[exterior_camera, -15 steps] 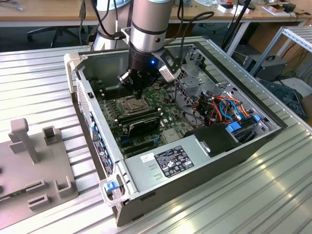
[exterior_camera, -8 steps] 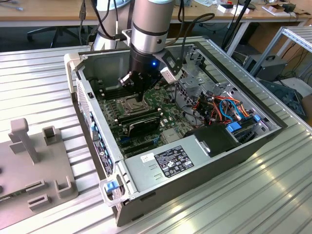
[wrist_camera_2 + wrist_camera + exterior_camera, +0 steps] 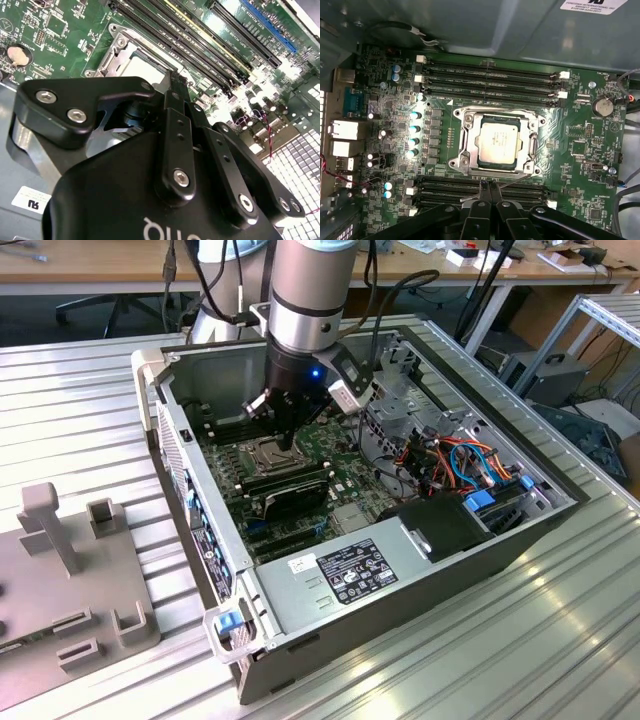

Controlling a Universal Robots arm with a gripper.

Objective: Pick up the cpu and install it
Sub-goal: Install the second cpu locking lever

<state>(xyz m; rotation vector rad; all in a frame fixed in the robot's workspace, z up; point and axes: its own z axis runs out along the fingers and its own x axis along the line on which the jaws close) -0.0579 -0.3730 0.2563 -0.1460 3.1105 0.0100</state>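
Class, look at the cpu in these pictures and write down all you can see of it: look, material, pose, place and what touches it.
The cpu is a small flat square chip with a dull silver-grey metal top bearing faint print. In the first wrist view it lies level inside the socket on the green motherboard, between rows of dark memory slots. The metal socket frame borders it on all sides. The gripper hangs beside the socket, its fingertips together and apart from the chip. Nothing rests on the cpu's top.

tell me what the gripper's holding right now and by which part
Nothing. The gripper is shut with nothing between its fingertips, beside the socket; the cpu sits in the socket, untouched.
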